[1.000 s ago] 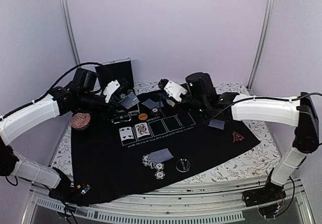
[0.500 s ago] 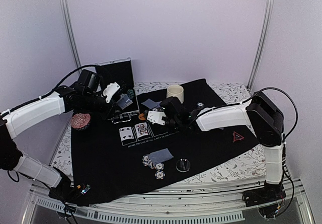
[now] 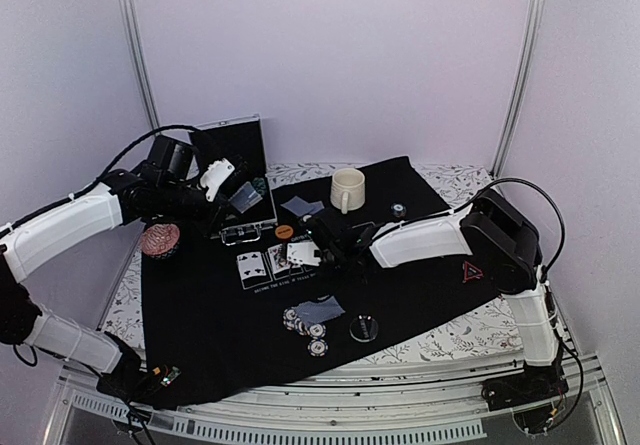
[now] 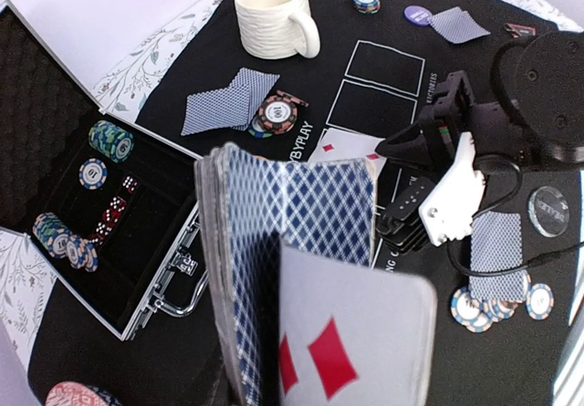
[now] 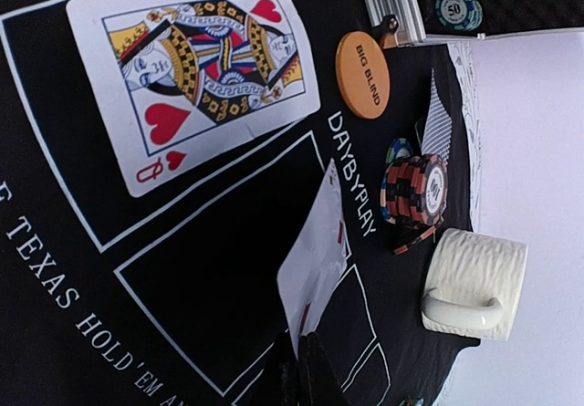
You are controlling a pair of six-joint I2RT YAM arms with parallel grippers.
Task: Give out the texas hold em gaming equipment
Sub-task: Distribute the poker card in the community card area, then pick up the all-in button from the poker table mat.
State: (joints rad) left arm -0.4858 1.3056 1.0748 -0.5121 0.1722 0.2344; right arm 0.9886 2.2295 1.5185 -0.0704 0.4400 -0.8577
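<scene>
Playing card [image 5: 315,260] pinched in the closed right gripper [image 5: 304,374]: lower flat into the empty box [image 5: 210,278] beside the queen of hearts [image 5: 196,73], then release; left gripper [image 3: 238,195] clamped on deck [image 4: 274,233].

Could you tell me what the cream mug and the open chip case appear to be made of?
The cream mug looks like glazed ceramic: soft sheen, ribbed wall. The chip case seems aluminium-framed: bright silvery rim and latches; its dark lining may be foam.
</scene>
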